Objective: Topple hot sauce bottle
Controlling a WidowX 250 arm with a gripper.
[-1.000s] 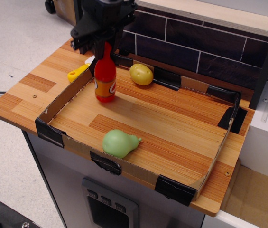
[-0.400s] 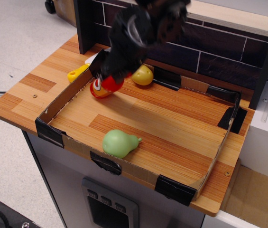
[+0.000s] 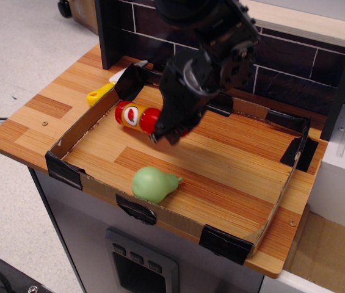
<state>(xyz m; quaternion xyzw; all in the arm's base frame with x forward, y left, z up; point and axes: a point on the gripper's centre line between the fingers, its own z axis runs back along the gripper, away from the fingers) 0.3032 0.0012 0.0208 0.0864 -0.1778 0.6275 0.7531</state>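
Green pear in cardboard tray (front edge).

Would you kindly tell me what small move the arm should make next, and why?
Probably let go, if gripping, and lift the hand straight up. The bottle already lies on its side in the tray, with its neck under the hand, so a sideways pull might roll it.

Glossy plastic hot sauce bottle

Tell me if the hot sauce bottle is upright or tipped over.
Tipped: the hot sauce bottle lies on its side in the tray, its neck end under the pincer.
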